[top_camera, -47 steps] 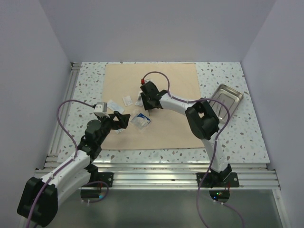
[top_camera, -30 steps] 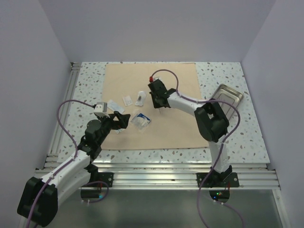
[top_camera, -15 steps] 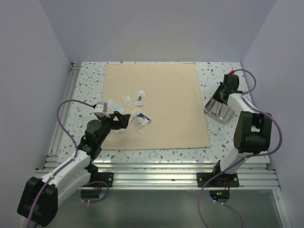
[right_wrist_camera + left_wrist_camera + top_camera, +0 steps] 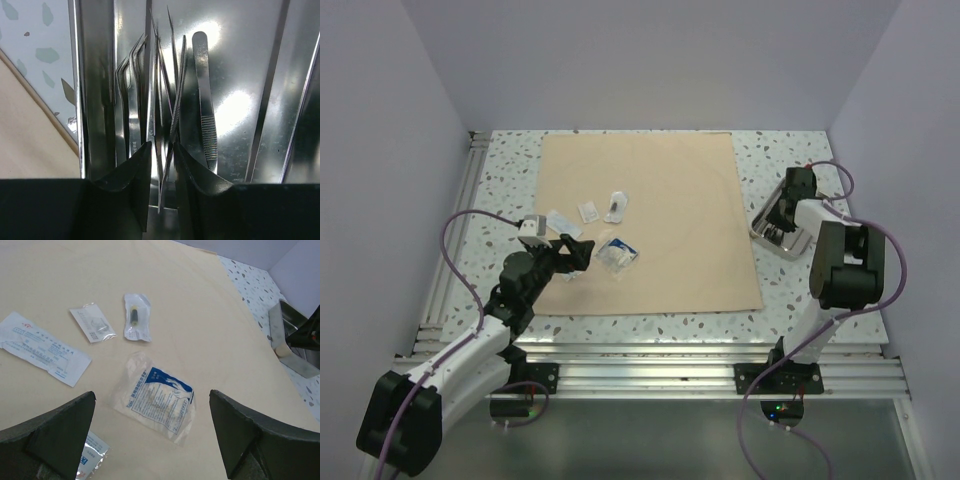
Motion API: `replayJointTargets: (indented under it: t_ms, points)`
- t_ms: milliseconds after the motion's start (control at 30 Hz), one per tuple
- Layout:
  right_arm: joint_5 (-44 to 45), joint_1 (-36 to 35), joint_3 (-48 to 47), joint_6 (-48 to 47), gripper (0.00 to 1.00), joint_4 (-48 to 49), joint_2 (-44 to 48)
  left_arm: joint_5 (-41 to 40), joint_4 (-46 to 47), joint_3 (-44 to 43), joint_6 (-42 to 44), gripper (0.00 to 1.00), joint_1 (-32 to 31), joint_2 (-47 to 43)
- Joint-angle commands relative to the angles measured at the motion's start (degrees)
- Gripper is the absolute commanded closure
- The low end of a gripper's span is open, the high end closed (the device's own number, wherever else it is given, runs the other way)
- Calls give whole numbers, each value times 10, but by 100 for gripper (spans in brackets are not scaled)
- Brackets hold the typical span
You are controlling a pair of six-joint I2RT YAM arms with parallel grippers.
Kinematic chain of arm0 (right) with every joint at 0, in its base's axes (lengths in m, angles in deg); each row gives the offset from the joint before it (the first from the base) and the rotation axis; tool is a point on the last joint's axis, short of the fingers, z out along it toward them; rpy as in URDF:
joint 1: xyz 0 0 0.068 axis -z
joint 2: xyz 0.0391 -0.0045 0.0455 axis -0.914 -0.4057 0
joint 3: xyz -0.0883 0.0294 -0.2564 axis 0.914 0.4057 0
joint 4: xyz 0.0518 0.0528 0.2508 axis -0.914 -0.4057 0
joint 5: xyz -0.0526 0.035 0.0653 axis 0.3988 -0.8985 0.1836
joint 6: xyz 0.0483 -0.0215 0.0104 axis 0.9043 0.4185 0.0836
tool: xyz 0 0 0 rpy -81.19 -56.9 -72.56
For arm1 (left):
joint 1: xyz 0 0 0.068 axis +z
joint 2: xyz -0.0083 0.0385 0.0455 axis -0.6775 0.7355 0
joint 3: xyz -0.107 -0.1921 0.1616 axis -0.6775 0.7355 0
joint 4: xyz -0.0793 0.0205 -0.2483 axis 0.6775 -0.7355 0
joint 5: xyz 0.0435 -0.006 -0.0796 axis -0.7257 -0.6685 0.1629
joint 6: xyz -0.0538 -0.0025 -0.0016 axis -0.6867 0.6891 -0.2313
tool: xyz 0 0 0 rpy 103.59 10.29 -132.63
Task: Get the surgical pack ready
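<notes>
The left gripper (image 4: 576, 252) is hovering, fingers wide apart, over sachets (image 4: 157, 401) lying on the wrap (image 4: 680, 215). Just beside the wrap, the tray (image 4: 769, 223) is holding the tools (image 4: 205, 100). The right gripper (image 4: 162, 150) is reaching in, fingers close around one tool; whether they are clamping it, I cannot tell.

The right pincer (image 4: 161, 148) hid the lower ends of the steel tools (image 4: 206, 100); whether it gripped any was unclear. One sachet (image 4: 94, 451) ran off the left wrist view's bottom edge.
</notes>
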Motion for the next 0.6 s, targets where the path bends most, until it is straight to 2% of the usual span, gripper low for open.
replayJointTargets:
  t_ms: [0, 33, 100, 200, 333, 433, 567]
  points:
    - [18, 0, -22, -9, 71, -1, 8, 1, 22, -16, 9, 0, -4, 0]
    - [21, -1, -22, -11, 62, -1, 13, 1, 22, -16, 9, 0, -4, -1]
    - [26, -1, -21, -18, 57, -2, 32, 1, 22, -16, 9, 0, -4, -1]
    - [22, -2, -14, -23, 55, -4, 73, 2, 21, -16, 9, 0, -3, -1]
    - [-33, -23, 21, -49, 52, 22, 146, -1, 19, -16, 10, 0, -4, -2]
    - [-97, -61, 19, -73, 46, 23, 174, 1, 22, -17, 7, 0, -4, 5]
    - [-174, -155, -6, -89, 41, 0, 160, 4, 22, -20, 3, 0, -4, 20]
